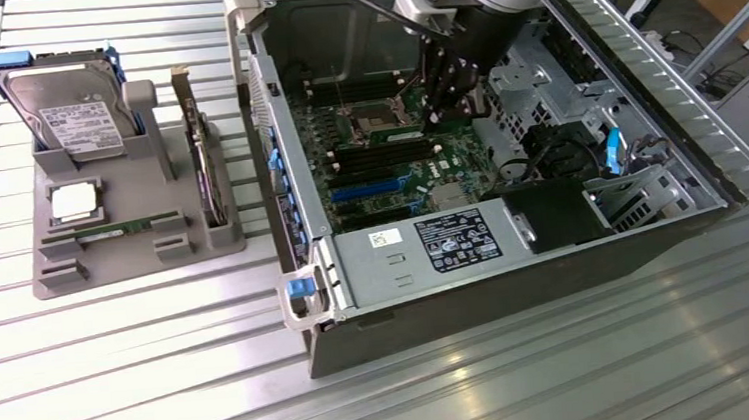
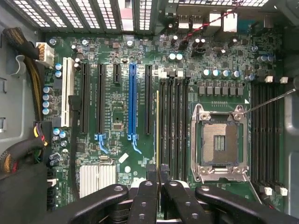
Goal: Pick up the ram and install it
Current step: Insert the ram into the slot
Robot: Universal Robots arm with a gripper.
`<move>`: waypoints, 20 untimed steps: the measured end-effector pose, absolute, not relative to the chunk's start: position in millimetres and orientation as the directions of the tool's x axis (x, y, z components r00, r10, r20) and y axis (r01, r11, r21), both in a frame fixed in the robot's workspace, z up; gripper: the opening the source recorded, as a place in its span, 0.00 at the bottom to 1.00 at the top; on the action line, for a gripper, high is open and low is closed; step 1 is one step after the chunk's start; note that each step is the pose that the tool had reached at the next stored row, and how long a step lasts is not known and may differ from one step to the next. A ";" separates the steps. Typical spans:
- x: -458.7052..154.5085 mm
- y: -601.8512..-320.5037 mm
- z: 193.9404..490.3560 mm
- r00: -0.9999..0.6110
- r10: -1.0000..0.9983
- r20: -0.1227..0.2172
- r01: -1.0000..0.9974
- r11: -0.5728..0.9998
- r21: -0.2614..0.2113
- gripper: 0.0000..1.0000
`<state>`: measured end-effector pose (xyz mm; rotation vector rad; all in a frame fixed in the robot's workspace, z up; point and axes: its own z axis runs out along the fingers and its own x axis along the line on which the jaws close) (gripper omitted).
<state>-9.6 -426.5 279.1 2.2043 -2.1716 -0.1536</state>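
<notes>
Tool [image 2: 158,171]: jaws closed almost together, fingertips meeting on a thin yellow-green edge that runs straight out from between them. This edge is read as the ram [image 2: 157,126], gripped and seen edge-on. Position of the ram: over the motherboard [image 2: 119,116], lying parallel to the bank of black memory slots [image 2: 174,126] and just beside the slot nearest the blue connector [image 2: 132,100]. Whether it is seated in a slot cannot be told. The open processor socket [image 2: 218,142] sits on the far side of that slot bank. In the exterior view the arm reaches down into the open computer case [image 1: 489,296], which lies on the slatted metal worktop [image 1: 161,387]. At the exterior view's left a grey holder [image 1: 138,261] carries a hard drive [image 1: 66,109], a square silver chip [image 1: 76,200], an upright expansion card [image 1: 207,168] and a flat green strip [image 1: 115,229].
</notes>
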 end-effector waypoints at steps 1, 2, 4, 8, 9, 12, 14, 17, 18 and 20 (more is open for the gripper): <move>-10.4 -426.5 278.9 0.013 -0.999 -0.040 -0.995 -0.017 0.100 0.12; -11.5 -426.5 278.5 0.015 -0.999 -0.034 -0.995 -0.018 0.101 0.12; -13.7 -424.0 277.9 0.016 -1.000 -0.024 -0.995 -0.018 0.101 0.12; -20.2 -419.9 274.5 0.016 -1.000 -0.018 -0.995 -0.018 0.101 0.12; -20.8 -418.3 273.1 0.016 -1.000 -0.016 -0.995 -0.018 0.101 0.12; -25.1 -413.9 269.5 0.016 -1.000 -0.001 -0.995 -0.016 0.101 0.12; -26.1 -412.4 268.1 0.016 -1.000 0.002 -0.995 -0.016 0.101 0.12; -26.2 -410.4 266.5 0.016 -1.000 0.002 -0.995 -0.016 0.101 0.12; -26.9 -410.1 264.7 0.016 -1.000 0.002 -0.995 -0.016 0.101 0.12; -30.5 -410.1 260.9 0.016 -1.000 0.002 -0.995 -0.016 0.101 0.12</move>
